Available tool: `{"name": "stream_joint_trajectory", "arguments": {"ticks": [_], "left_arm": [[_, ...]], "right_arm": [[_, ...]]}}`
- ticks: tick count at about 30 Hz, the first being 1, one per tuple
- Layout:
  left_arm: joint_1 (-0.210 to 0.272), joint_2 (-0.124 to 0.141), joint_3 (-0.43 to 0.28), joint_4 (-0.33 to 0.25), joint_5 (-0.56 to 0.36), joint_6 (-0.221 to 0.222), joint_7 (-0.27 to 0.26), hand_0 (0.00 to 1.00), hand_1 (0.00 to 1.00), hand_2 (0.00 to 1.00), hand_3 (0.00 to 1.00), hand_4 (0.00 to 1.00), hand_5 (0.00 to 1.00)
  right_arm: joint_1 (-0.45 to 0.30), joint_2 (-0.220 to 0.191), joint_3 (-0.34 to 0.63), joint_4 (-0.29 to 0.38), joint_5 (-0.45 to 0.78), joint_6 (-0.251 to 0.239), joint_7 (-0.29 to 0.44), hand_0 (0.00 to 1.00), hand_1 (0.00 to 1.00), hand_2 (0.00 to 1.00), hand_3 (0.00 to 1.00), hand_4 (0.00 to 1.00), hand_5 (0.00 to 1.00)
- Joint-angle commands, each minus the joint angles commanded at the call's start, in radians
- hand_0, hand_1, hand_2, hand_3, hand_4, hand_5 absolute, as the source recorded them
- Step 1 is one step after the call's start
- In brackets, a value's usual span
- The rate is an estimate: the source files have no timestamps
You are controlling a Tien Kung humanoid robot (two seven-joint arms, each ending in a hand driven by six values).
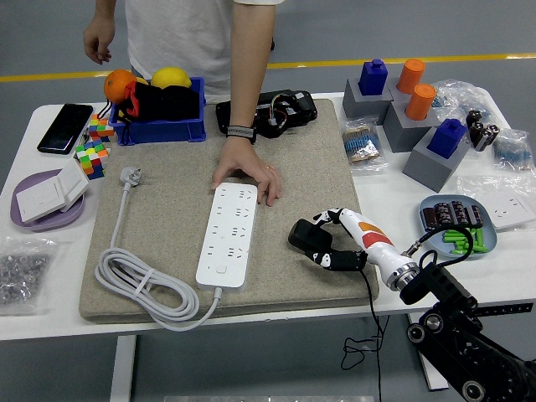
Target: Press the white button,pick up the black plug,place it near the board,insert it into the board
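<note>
While the person's hand (244, 174) rests flat on the far end of the white power strip (227, 234), the robot's right hand (332, 239) has its fingers curled around the black plug (308, 235), which sits on the beige mat (167, 218) close to the mat's right edge, toward its near right corner. Looks like thumb on the near side and fingers over the far side, but they haven't closed on the plug yet, and the plug is still sitting on the mat. A thin black cord (371, 306) runs from the plug area over the near edge of the table (25, 322) and hangs down.

The strip lies lengthwise roughly in the middle of the mat, just left of the plug but not touching it. Its white cable (138, 280) is coiled near the mat's near left corner, with its own white plug (130, 176) lying up by the left edge.

Other stuff: a blue bin (159, 126) at the far left, a black phone (64, 128) at the table's far left corner, a purple plate (42, 219) by the left edge, and grey blocks with blue and orange pegs (410, 109) at the far right.
</note>
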Motion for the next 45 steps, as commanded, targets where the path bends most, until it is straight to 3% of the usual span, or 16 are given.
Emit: {"name": "stream_joint_trajectory", "arguments": {"ticks": [15, 16, 21, 22, 45], "left_arm": [[-0.001, -0.003, 0.004, 0.0, -0.011, 0.002, -0.001, 0.65, 0.64, 0.634, 0.677, 0.529, 0.096], [-0.001, -0.003, 0.004, 0.0, -0.011, 0.002, -0.001, 0.651, 0.64, 0.634, 0.678, 0.53, 0.095], [0.0, -0.003, 0.001, 0.0, -0.01, 0.002, -0.001, 0.651, 0.64, 0.634, 0.678, 0.53, 0.095], [0.001, -0.003, 0.0, 0.0, -0.009, 0.002, -0.001, 0.65, 0.64, 0.634, 0.678, 0.53, 0.095], [0.0, -0.006, -0.002, 0.0, -0.012, 0.003, -0.002, 0.65, 0.64, 0.635, 0.678, 0.529, 0.095]], "right_arm": [[0.017, 0.008, -0.01, -0.015, 0.0, -0.021, 0.021, 0.677, 0.671, 0.681, 0.58, 0.855, 0.176], [0.017, 0.008, -0.011, -0.016, -0.002, -0.022, 0.022, 0.588, 0.619, 0.64, 0.579, 0.833, 0.156], [0.018, 0.009, -0.016, -0.021, -0.014, -0.024, 0.021, 0.588, 0.619, 0.64, 0.579, 0.833, 0.156], [0.018, 0.01, -0.016, -0.021, -0.016, -0.024, 0.02, 0.406, 0.508, 0.538, 0.57, 0.781, 0.016], [0.018, 0.007, -0.022, -0.038, -0.013, -0.062, 0.067, 0.359, 0.466, 0.493, 0.501, 0.835, 0.002]]}}
